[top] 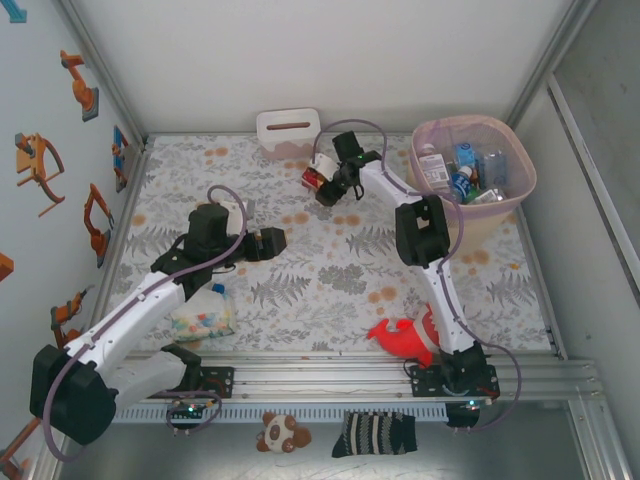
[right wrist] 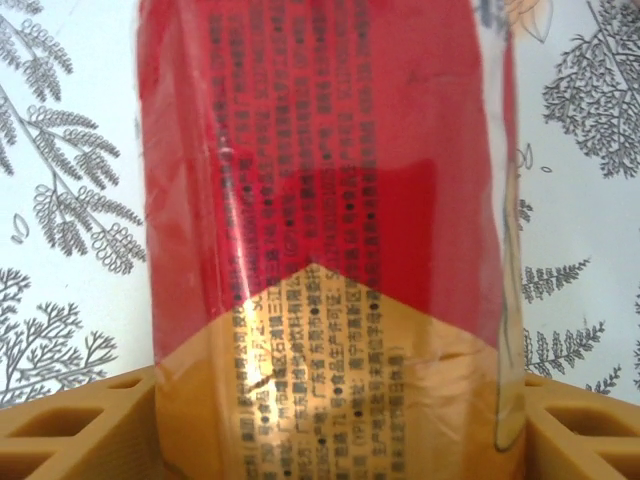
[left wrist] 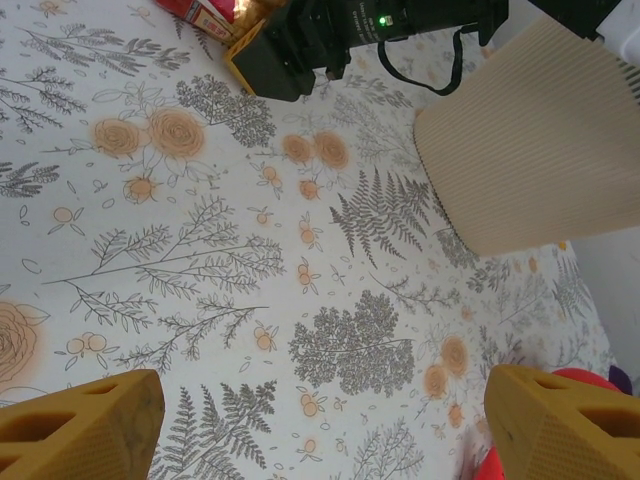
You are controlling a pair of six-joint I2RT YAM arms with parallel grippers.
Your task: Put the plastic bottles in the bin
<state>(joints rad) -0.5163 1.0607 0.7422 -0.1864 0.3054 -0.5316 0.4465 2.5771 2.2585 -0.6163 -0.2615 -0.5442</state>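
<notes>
Floral-print table, white walls round it. My right jaws are clamped on a red-labelled bottle, at the far middle of the table near the small white box. From the wrist I see the bottle pressed between both fingers. My left jaws stand wide apart and empty above the table. The bin stands in the far right corner, with several bottles lying inside it.
</notes>
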